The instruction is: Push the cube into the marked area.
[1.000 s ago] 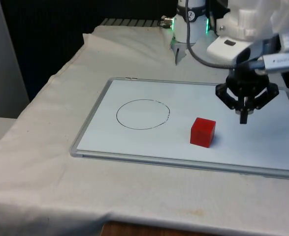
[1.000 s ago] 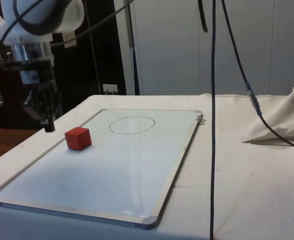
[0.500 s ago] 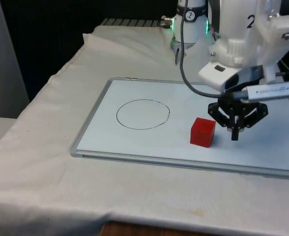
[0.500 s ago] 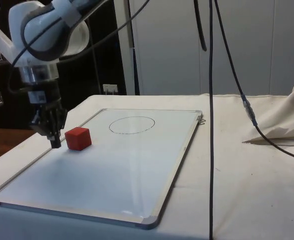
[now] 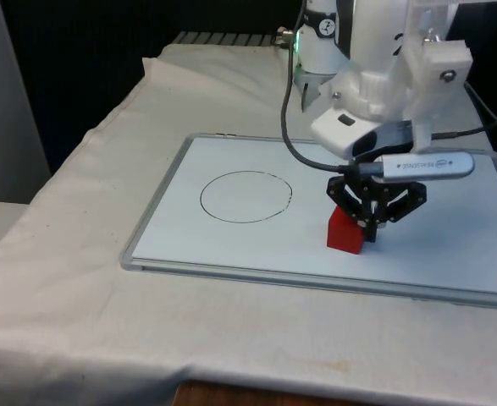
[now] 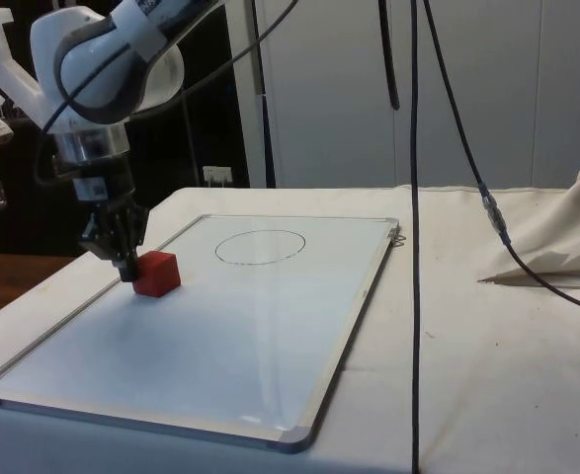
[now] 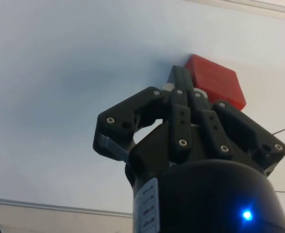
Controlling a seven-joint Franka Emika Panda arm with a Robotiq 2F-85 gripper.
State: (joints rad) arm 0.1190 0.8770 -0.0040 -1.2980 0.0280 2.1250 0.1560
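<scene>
Claw (image 5: 372, 230) now down at the red cube (image 5: 346, 231), fingers pressed together with nothing between them, tips against the cube's face on the front view's right (wrist view shows the closed tips (image 7: 179, 80) right at the cube's edge). A second ago it hung well off to the front view's right and higher; half a second ago it was low, just beside the cube with a gap. That gap is gone, so contact looks made and the push seems about to start. Cube sits on the whiteboard (image 5: 451, 254) on the table (image 5: 79, 279), apparently in the same spot as in both earlier frames, well apart from the drawn circle (image 5: 245, 196). Circle lies toward the front view's left, so the push direction lines up roughly.
</scene>
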